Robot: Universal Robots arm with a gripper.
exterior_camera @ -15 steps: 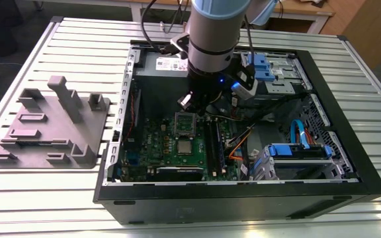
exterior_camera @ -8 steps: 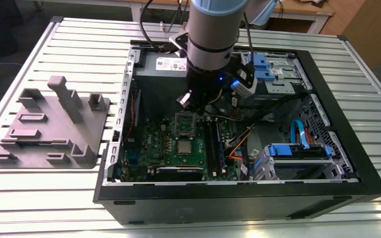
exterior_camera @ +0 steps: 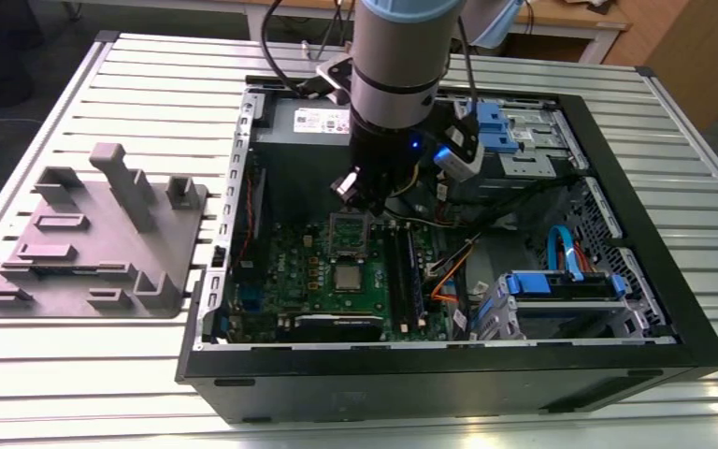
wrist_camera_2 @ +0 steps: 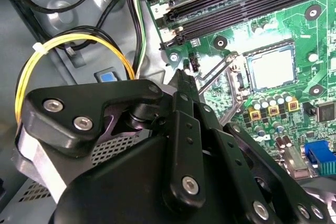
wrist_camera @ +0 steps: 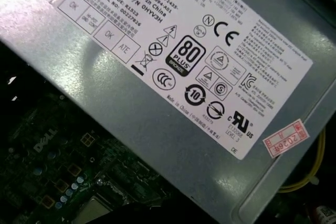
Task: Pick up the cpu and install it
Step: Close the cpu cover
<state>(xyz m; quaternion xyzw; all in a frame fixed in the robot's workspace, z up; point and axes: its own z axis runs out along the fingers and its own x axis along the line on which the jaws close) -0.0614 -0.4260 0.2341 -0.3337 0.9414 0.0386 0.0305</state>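
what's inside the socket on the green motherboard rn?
The cpu lies flat in the socket, its silvery top uncovered. It hides the socket's contacts beneath it, so whether it is fully seated cannot be seen.

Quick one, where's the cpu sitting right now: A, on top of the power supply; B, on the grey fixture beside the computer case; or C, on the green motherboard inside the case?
C: in the exterior view the cpu lies flat on the green motherboard inside the case.
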